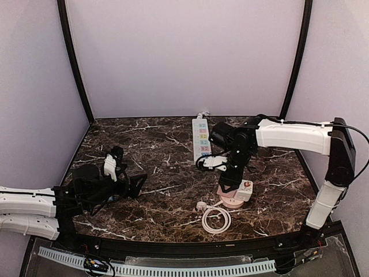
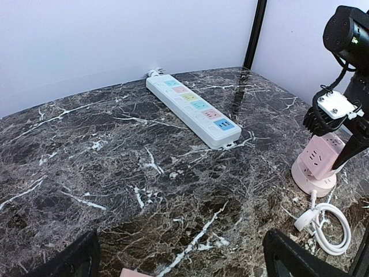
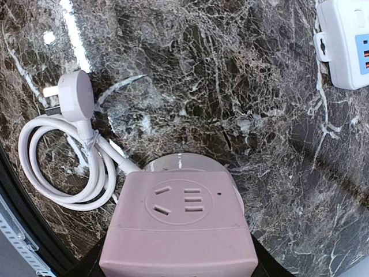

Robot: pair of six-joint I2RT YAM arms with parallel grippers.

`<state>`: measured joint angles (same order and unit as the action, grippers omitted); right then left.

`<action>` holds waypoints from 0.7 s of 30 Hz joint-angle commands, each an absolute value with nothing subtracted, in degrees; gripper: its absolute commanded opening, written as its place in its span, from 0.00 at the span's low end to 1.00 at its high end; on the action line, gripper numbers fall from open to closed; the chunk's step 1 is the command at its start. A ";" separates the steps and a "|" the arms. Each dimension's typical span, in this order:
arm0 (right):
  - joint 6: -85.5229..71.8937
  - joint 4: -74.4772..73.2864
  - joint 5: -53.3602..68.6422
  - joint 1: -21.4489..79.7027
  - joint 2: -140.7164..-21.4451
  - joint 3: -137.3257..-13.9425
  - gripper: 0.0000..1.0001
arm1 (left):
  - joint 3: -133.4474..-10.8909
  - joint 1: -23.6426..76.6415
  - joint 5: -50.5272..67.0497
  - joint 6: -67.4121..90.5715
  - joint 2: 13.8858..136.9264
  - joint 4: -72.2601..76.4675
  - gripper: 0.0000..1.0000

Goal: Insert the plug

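The left tool (image 2: 184, 259) hangs spread wide over the counter (image 1: 161, 213). The white plug (image 1: 201, 205) lies by its coiled cord (image 1: 217, 221), just beside the pink socket cube (image 1: 230, 201). The right tool (image 1: 229, 186) sits right over that cube, pinching it. It would do best to pinch the plug's body, pins clear. No writing is legible.

- Left arm (image 1: 26, 203) lies low, stretched forward, its jaws spread wide apart.
- Right arm (image 1: 288, 135) reaches in, elbow bent, wrist pointing straight down.
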<state>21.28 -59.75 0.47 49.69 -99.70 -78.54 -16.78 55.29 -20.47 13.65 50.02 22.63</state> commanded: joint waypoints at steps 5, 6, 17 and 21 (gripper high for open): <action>18.37 -62.59 0.77 48.79 -102.54 -80.92 0.00 | -15.44 55.20 -20.26 13.10 47.96 22.37 0.99; 18.13 -62.83 0.66 48.78 -102.86 -81.08 0.00 | -15.40 55.22 -20.18 13.10 47.80 22.34 0.99; 18.54 -63.55 -3.56 48.76 -103.39 -83.94 0.00 | -15.03 55.24 -20.30 13.05 47.09 22.36 0.99; 19.44 -62.55 -5.98 48.78 -103.11 -83.58 0.00 | -15.03 55.28 -20.15 13.10 47.34 22.60 0.99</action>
